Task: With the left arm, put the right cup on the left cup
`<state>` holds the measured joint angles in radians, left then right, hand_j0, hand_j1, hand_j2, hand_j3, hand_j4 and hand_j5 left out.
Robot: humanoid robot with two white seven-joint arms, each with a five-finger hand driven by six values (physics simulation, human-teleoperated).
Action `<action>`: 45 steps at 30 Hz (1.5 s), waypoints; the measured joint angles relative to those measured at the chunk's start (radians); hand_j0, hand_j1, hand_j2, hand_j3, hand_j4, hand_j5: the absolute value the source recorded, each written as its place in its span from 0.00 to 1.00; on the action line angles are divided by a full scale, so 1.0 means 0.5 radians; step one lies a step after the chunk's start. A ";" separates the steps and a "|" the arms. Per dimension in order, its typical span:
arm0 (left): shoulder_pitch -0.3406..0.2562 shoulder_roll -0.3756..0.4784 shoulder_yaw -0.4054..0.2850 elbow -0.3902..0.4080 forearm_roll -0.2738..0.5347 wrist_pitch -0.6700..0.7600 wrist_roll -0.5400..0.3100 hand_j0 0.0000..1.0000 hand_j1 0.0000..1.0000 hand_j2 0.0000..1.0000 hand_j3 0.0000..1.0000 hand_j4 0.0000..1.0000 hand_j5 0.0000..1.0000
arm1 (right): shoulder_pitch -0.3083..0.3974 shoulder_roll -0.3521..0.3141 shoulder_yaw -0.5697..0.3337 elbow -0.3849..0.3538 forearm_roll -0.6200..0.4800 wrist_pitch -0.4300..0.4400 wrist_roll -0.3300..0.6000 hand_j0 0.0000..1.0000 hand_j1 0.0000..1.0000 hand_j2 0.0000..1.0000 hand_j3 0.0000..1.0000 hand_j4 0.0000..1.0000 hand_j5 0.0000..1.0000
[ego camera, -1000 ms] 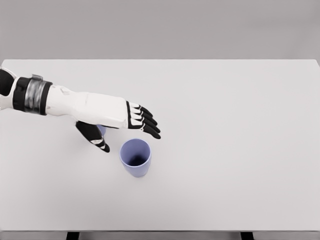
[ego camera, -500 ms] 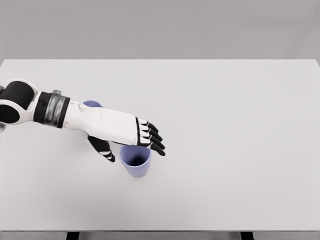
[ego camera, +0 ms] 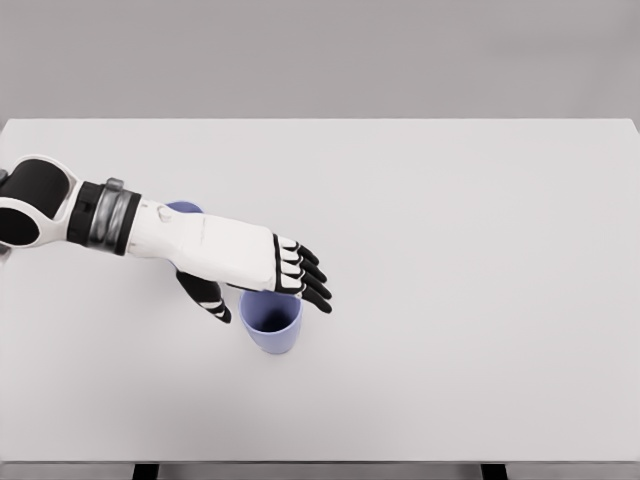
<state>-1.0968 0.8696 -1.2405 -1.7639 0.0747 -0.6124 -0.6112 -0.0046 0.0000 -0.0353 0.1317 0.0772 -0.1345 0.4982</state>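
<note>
Right cup just beneath open left hand, ungrasped.

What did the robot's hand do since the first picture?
The left hand slid right and toward the camera, so its open fingers now reach over the near cup's rim. It holds nothing yet. That uncovered the rim of the far cup behind the arm. Neither cup moved on the table.

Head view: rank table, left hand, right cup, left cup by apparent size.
1. White rectangular table
2. White-and-black left hand
3. Right lavender plastic cup
4. Left lavender cup, mostly hidden behind the forearm, so its true size is unsure.
</note>
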 measured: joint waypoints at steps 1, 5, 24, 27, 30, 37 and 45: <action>0.003 0.002 0.005 0.001 -0.002 -0.001 0.000 1.00 1.00 1.00 1.00 1.00 1.00 | 0.000 0.000 0.000 0.000 0.000 0.000 0.000 1.00 1.00 1.00 1.00 1.00 1.00; 0.015 0.011 0.034 0.060 -0.015 -0.002 0.000 1.00 1.00 1.00 1.00 1.00 1.00 | 0.000 0.000 0.000 0.000 0.000 0.000 0.000 1.00 1.00 1.00 1.00 1.00 1.00; 0.135 -0.088 0.045 0.127 -0.067 -0.002 0.000 1.00 1.00 1.00 1.00 1.00 1.00 | 0.000 0.000 0.000 0.000 0.000 0.000 0.000 1.00 1.00 1.00 1.00 1.00 1.00; 0.153 -0.090 0.047 0.128 -0.095 -0.002 0.000 1.00 1.00 1.00 1.00 1.00 1.00 | 0.000 0.000 0.000 0.000 0.000 0.000 0.000 1.00 1.00 1.00 1.00 1.00 1.00; 0.153 -0.091 0.049 0.129 -0.103 -0.002 0.000 1.00 1.00 1.00 1.00 1.00 1.00 | 0.000 0.000 0.000 0.000 0.000 0.000 0.000 1.00 1.00 1.00 1.00 1.00 1.00; 0.175 -0.086 0.049 0.138 -0.128 -0.002 0.000 1.00 1.00 1.00 1.00 1.00 1.00 | 0.000 0.000 0.000 0.000 0.000 0.000 0.000 1.00 1.00 1.00 1.00 1.00 1.00; 0.215 -0.094 0.049 0.145 -0.173 -0.002 0.000 0.68 0.68 0.68 0.68 0.68 0.68 | 0.000 0.000 0.000 0.000 0.000 0.000 0.000 1.00 1.00 1.00 1.00 1.00 1.00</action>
<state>-0.9894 0.8226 -1.2160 -1.6912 -0.0116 -0.6134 -0.6112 -0.0046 0.0000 -0.0353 0.1317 0.0772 -0.1346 0.4982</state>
